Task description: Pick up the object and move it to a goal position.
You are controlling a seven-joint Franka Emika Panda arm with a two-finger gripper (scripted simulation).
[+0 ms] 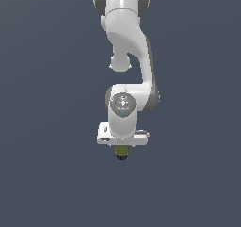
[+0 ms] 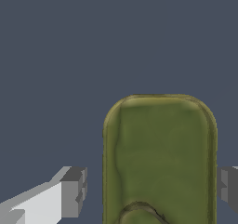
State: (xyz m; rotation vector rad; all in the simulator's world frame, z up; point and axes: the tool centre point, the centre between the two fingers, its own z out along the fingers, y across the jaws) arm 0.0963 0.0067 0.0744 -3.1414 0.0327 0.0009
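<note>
The object [image 2: 160,158] is a small olive-green oblong with a rounded top. In the exterior view the object [image 1: 122,151] stands upright directly under the white hand, with its dark navy base showing below. My gripper [image 1: 123,145] is lowered over it. In the wrist view the gripper [image 2: 151,190] straddles the object, which lies between the grey fingertips [image 2: 73,193]. One fingertip stands a small gap away from the object's side. The other is at or almost at the opposite side. The jaws are open. In the exterior view the fingers are hidden behind the hand and the object.
The white arm [image 1: 129,42] rises straight up from the hand in the middle of the exterior view. Around it is a plain dark blue-grey surface [image 1: 47,174] with no other objects in view.
</note>
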